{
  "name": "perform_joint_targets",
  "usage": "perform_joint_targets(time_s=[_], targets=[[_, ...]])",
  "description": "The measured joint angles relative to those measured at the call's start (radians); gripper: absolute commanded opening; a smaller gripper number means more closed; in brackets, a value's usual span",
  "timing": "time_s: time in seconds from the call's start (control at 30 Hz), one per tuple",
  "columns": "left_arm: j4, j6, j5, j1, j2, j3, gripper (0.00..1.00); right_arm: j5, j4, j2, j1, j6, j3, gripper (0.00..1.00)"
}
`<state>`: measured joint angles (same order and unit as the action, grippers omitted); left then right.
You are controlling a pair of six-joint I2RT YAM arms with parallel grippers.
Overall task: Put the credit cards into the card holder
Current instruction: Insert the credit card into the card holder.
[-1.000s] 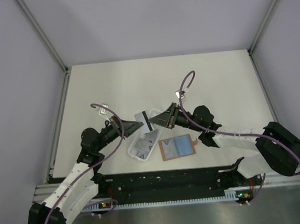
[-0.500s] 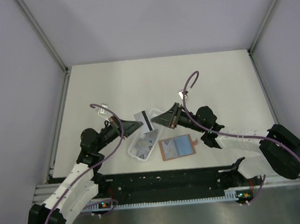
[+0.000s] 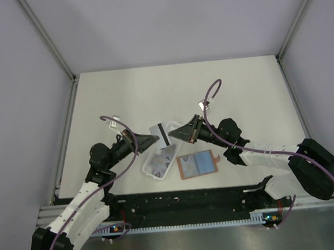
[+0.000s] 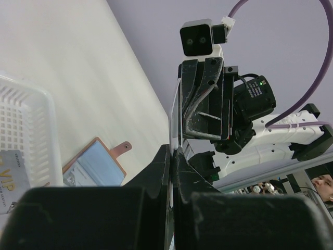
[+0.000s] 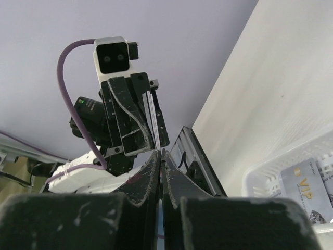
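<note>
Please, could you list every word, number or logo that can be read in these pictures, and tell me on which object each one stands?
"VIP": gold letters on the tray card, which lies in the white tray.
Smaller line under "VIP": too blurred to read.
Held card: no text legible.
Wallet: no text legible.
Print on the right arm's motor: too small to read.

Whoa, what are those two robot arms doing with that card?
Both arms are pinching one credit card between them, up off the table. The left gripper is shut on one end and the right gripper on the other, like a hand-over. More cards lie in the white tray nearby. The card holder lies open beside the tray, and no card is going into it yet.
</note>
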<state>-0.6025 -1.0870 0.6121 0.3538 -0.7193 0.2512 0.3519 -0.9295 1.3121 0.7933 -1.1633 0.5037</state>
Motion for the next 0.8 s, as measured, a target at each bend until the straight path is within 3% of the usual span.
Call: perform_joint_targets(time_s=[0.23, 0.6, 0.8], targets=[[-0.023, 0.0, 0.0, 0.0, -0.057, 0.0, 0.09, -0.023, 0.043, 0.002, -0.005, 0.019, 0.0, 0.0], [-0.019, 0.035, -0.031, -0.002, -0.203, -0.013, 0.37, -0.073, 0.051, 0.051, -0.01, 0.027, -0.042, 0.0], [-0.011, 0.064, -0.068, -0.005, -0.262, -0.026, 0.41, -0.101, 0.033, 0.09, -0.018, 0.027, -0.072, 0.0]])
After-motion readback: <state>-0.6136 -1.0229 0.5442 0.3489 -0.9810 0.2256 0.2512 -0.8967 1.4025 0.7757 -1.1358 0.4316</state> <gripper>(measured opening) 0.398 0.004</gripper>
